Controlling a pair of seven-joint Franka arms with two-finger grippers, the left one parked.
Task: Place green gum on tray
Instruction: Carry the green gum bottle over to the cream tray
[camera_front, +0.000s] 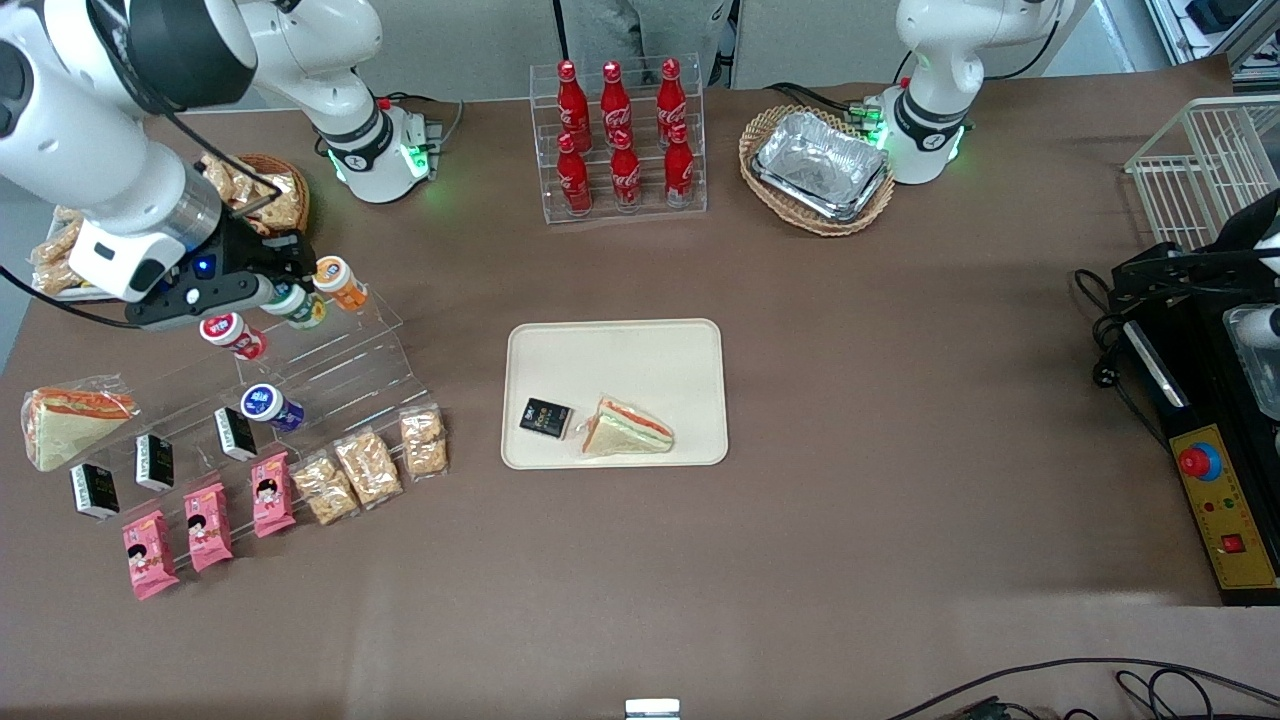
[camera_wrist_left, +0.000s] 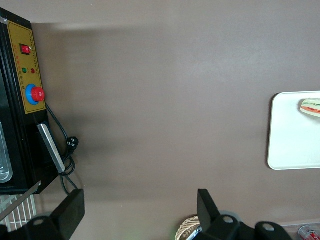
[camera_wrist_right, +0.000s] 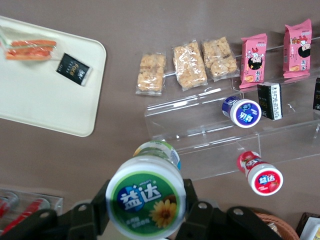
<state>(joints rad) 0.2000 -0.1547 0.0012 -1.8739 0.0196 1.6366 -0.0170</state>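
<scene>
My right gripper (camera_front: 288, 296) is over the top step of a clear acrylic stand (camera_front: 330, 365), toward the working arm's end of the table. It is shut on the green gum (camera_front: 298, 308), right beside an orange-lidded bottle (camera_front: 340, 282). In the right wrist view the gum's white lid with a green ring and flower label (camera_wrist_right: 146, 196) fills the space between the black fingers (camera_wrist_right: 192, 201) of the gripper (camera_wrist_right: 146, 202). The cream tray (camera_front: 615, 345) lies at the table's middle and holds a sandwich (camera_front: 628, 428) and a small black packet (camera_front: 545, 417). The tray also shows in the right wrist view (camera_wrist_right: 40, 107).
A red-lidded bottle (camera_front: 232, 335) lies on the top step and a blue-lidded bottle (camera_front: 270, 407) on the middle step. Pink packets and snack bars (camera_front: 368, 465) line the stand's foot, black boxes the middle step. A cola rack (camera_front: 620, 135), a foil-tray basket (camera_front: 818, 168) and a control box (camera_front: 1215, 500) stand farther off.
</scene>
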